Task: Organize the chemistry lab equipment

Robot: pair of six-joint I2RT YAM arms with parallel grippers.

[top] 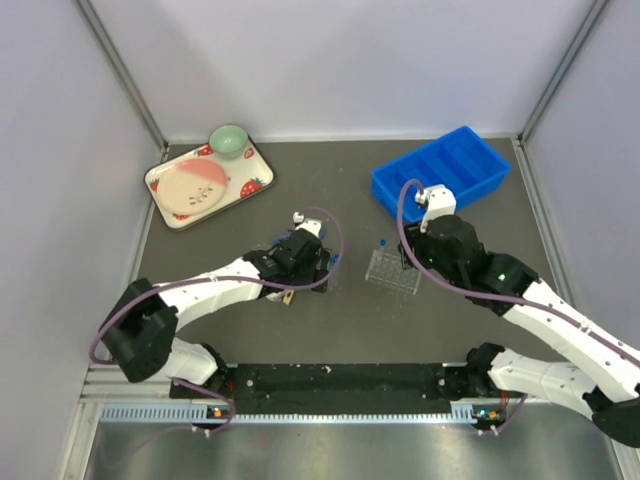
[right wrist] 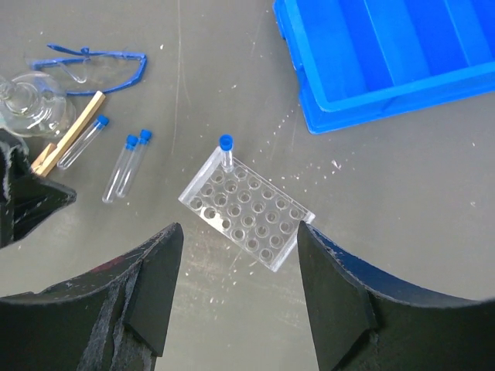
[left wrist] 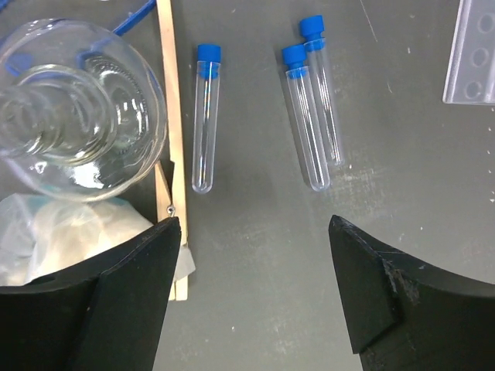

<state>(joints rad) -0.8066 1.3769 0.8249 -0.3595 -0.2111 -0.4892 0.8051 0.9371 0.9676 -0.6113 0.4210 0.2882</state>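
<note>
- Just ahead of the left gripper (left wrist: 251, 232), three small clear plastic tubes with blue caps lie flat on the dark table (left wrist: 402, 170). There's a single tube (left wrist: 206, 116) toward the left finger and a pair (left wrist: 307, 124) toward the right finger, touching up near their caps.
- Their long axes run straight away from the gripper, caps at the far end. The fingers' closing line crosses them square, which looks to me a handy line-up for a pinch.
- The left gripper stands wide, with nothing between the fingers and nothing touched that I can see.
- It's crowded by its left finger. A thin flat wooden stick (left wrist: 168, 116) lies just beside the single tube and parallel to it, with a round clear glass flask (left wrist: 77, 108) and a crumpled whitish wad (left wrist: 54, 232) further out. A drop on the single tube could well snag the stick.
- The left arm is plainly the nearer one to the loose tubes.
- The right gripper (right wrist: 240, 236) hangs over the clear rectangular plastic tube rack (right wrist: 255, 220), and the loose tubes lie well off to its left.
- One blue-capped tube (right wrist: 225, 151) stands upright in the rack's far corner hole, and the other holes look empty.
- The right gripper is parted and carries nothing.
</note>
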